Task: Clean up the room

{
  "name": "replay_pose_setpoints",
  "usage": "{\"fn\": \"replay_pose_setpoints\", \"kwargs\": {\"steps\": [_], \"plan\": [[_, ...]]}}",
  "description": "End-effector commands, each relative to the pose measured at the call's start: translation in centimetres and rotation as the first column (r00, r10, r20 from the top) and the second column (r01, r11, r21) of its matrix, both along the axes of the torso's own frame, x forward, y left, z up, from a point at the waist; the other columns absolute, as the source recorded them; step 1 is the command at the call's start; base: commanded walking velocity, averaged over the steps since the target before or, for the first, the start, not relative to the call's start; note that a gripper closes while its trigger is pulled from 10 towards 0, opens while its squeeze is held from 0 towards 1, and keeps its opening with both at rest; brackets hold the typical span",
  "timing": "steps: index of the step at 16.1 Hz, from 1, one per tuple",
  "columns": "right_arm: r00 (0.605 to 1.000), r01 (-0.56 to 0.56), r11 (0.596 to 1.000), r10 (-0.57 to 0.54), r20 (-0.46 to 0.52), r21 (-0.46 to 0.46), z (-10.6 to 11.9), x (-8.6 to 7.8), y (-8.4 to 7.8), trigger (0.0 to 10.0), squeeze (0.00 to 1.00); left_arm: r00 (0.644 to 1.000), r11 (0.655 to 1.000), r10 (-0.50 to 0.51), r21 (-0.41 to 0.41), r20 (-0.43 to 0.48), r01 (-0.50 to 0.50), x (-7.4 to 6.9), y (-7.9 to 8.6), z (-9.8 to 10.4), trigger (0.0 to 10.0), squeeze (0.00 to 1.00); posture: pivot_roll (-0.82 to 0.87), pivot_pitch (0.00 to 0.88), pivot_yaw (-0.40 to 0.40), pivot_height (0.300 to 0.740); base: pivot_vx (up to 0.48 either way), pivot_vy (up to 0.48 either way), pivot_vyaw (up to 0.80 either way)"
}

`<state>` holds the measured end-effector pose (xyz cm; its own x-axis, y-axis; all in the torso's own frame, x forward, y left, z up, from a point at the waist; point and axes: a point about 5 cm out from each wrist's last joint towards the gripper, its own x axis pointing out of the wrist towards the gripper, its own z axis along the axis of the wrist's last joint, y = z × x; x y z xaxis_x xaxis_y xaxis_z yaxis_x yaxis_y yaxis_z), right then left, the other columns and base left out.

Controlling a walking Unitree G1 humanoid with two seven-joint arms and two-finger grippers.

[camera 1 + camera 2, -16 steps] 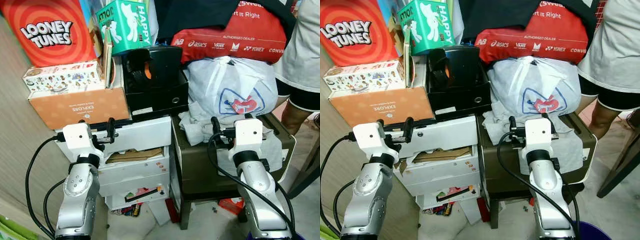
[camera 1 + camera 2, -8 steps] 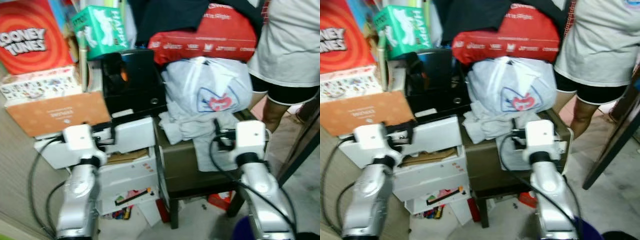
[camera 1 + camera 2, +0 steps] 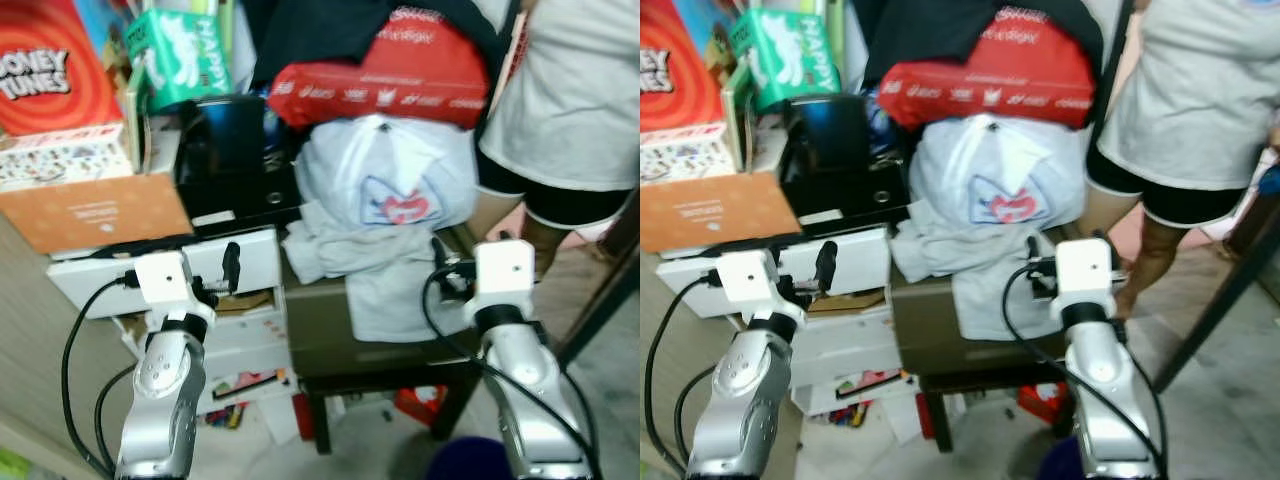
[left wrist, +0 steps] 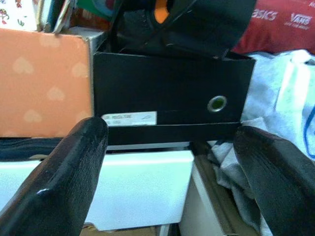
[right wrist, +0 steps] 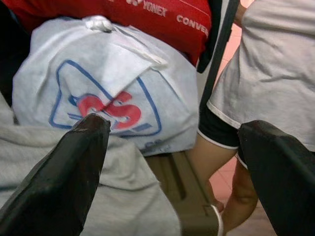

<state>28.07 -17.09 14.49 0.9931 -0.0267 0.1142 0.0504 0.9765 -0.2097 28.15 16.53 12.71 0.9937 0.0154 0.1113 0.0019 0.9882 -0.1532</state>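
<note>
The left gripper (image 4: 167, 162) hangs with its fingers spread wide and nothing between them, raised in the lower left of the head view in front of a white drawer unit (image 3: 255, 265). Past its fingertips sits a black box (image 4: 167, 93) with a metal eyelet, pressed against an orange carton (image 4: 44, 83); both rest on top of the drawers, apparently stacked there for want of space. The right gripper (image 5: 172, 162) is likewise open and empty, lower right of the head view, aimed at a white bag (image 5: 108, 93) printed in red and blue. That bag sits on crumpled grey cloth (image 3: 390, 280) draped over a dark brown table (image 3: 330, 330), with a red bag (image 3: 390, 65) piled above. The clutter to tidy fills the upper and middle frame; loose scraps lie on the floor (image 3: 270, 420) beneath the drawers. A person (image 3: 570, 110) stands at the right edge, close beside the table, so I judge free room on that side to be tight; open floor lies at bottom centre.
</note>
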Motion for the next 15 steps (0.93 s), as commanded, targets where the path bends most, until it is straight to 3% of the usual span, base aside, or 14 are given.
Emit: {"fn": "replay_pose_setpoints", "kwargs": {"steps": [1, 4, 11, 15], "plan": [[1.0, -0.027, 0.999, 0.027, 0.008, 0.022, 0.3, 0.1, 0.9, 10.0, 0.0, 1.0, 0.999, 0.03, 0.013, -0.009, -0.03, -0.1, 0.9, -0.1, 10.0, 0.0, -0.14, 0.0, 0.063, 0.74, 0.0, 0.0, 0.0], [1.0, -0.015, 0.999, 0.014, -0.006, -0.035, 0.0, 0.0, 0.6, 10.0, 0.0, 0.997, 0.997, 0.074, 0.007, -0.031, -0.074, -0.3, 1.6, -0.4, 10.0, 0.0, -0.14, 0.0, 0.062, 0.74, 0.0, 0.0, 0.23], [0.999, -0.042, 0.999, 0.042, -0.009, 0.003, 0.0, 0.1, 1.1, 10.0, 0.0, 0.997, 0.997, 0.078, 0.028, -0.022, -0.077, -0.2, 1.7, -0.2, 10.0, 0.0, -0.13, 0.0, 0.064, 0.74, 0.0, 0.0, 0.8], [0.999, -0.045, 0.999, 0.045, -0.008, 0.009, -0.1, 0.1, 1.1, 10.0, 0.0, 0.981, 0.976, 0.194, 0.106, -0.016, -0.191, -0.4, 3.6, -0.2, 10.0, 0.0, -0.13, 0.0, 0.066, 0.74, 0.0, 0.0, 0.8]]}}
